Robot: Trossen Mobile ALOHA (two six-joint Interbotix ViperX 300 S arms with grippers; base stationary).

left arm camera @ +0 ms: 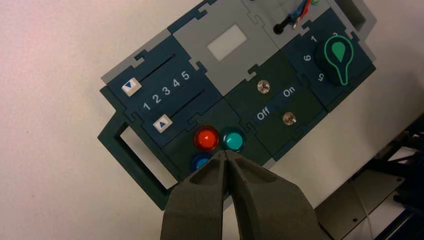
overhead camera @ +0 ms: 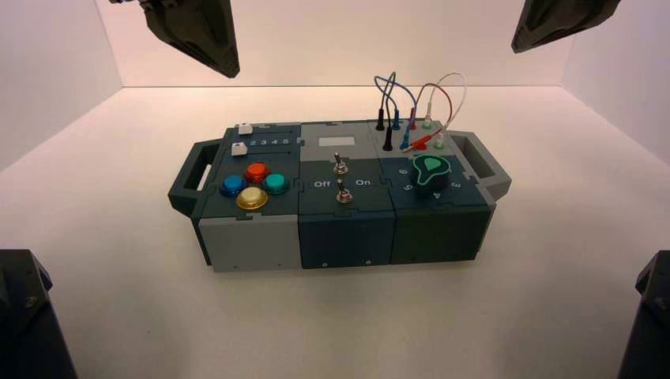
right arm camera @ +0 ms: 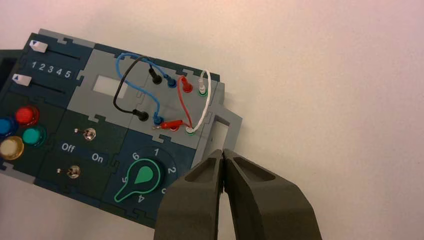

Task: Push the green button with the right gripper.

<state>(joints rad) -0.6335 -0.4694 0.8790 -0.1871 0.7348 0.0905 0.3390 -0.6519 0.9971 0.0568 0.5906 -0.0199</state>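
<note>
The green button [overhead camera: 275, 183] is a small teal dome on the box's left block, with red [overhead camera: 257, 171], blue [overhead camera: 232, 185] and yellow [overhead camera: 252, 197] buttons beside it. It also shows in the left wrist view [left arm camera: 234, 141] and the right wrist view [right arm camera: 33, 136]. My right gripper [overhead camera: 516, 49] hangs high at the back right, shut with nothing in it. In its wrist view the right gripper [right arm camera: 222, 151] is over the box's right handle end, far from the green button. High at the back left hangs my left gripper [overhead camera: 231, 73], also shut and holding nothing; its tips [left arm camera: 225, 152] are above the button cluster.
The box [overhead camera: 245, 241] stands mid-table with a handle at each end. It carries two white sliders [left arm camera: 129, 87] at the 1 end, two toggle switches [overhead camera: 340, 166] between Off and On, a green-edged knob [overhead camera: 431, 172], and plugged wires [overhead camera: 411, 110] at the back right.
</note>
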